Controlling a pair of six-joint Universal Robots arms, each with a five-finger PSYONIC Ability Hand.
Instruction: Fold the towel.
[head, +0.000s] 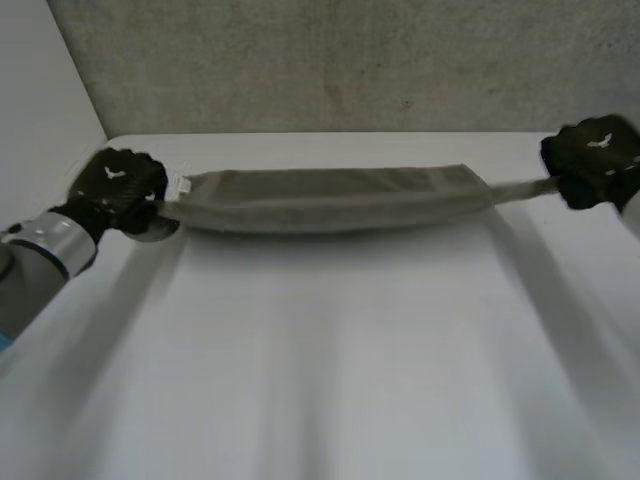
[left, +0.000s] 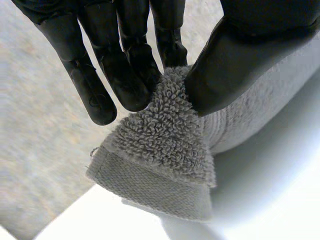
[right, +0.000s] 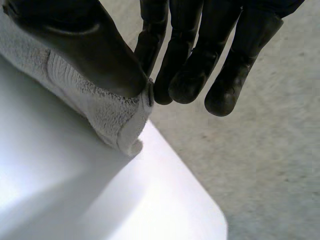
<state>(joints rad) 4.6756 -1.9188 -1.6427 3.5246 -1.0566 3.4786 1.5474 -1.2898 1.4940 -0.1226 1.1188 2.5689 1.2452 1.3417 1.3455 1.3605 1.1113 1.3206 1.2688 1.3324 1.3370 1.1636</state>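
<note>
A grey towel (head: 330, 198) hangs stretched between my two hands above the far part of the white table (head: 330, 350), sagging a little in the middle. My left hand (head: 118, 185) pinches its left end: in the left wrist view the thumb (left: 235, 60) presses a looped corner of the towel (left: 160, 150) against the fingers (left: 125, 65). My right hand (head: 595, 160) holds the right end. There the thumb (right: 95, 55) clamps the towel's corner (right: 115, 117) against the fingers (right: 190, 65).
A rough grey wall (head: 340, 60) rises behind the table. The table's far right corner (right: 200, 210) lies under my right hand, with grey floor (right: 270, 165) beyond it. The near half of the table is bare.
</note>
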